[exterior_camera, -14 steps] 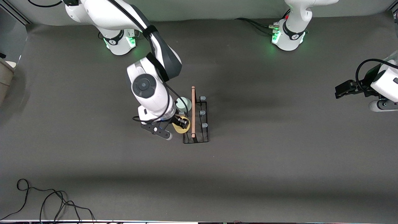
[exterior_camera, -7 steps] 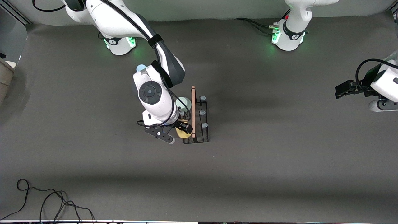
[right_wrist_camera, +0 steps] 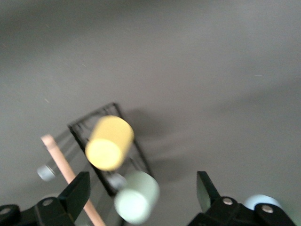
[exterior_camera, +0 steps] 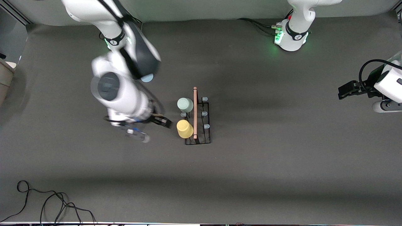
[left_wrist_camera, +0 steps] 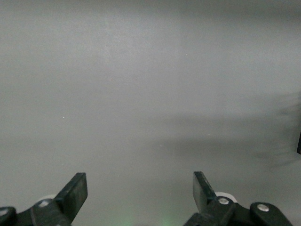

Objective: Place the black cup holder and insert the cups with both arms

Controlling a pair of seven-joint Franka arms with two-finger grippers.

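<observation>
1. Here the black cup holder (exterior_camera: 198, 121) stands mid-table, its wooden rod handle (exterior_camera: 195, 113) running toward the front camera, with pale blue-tipped pegs (exterior_camera: 204, 113) along the side toward the left arm's end.
2. The yellow cup (exterior_camera: 184, 129) and the pale green cup (exterior_camera: 185, 105) sit upturned on the holder's side toward the right arm's end, the yellow one nearer the front camera.
3. The right arm bends down from its base; its right gripper (exterior_camera: 163, 121) hangs just beside the yellow cup, apart from it, fingers spread and holding nothing.
4. In the right wrist view both cups (right_wrist_camera: 109, 142) and the rack show between its parted fingertips (right_wrist_camera: 81, 190).
5. A light blue cup (exterior_camera: 147, 77) peeks out from under the right arm's elbow, mostly hidden.
6. The left arm waits at its end of the table, the left gripper (exterior_camera: 345, 90) spread over bare mat, its fingers (left_wrist_camera: 76, 191) wide apart in its wrist view.
7. The right arm's wrist is smeared by motion.
</observation>
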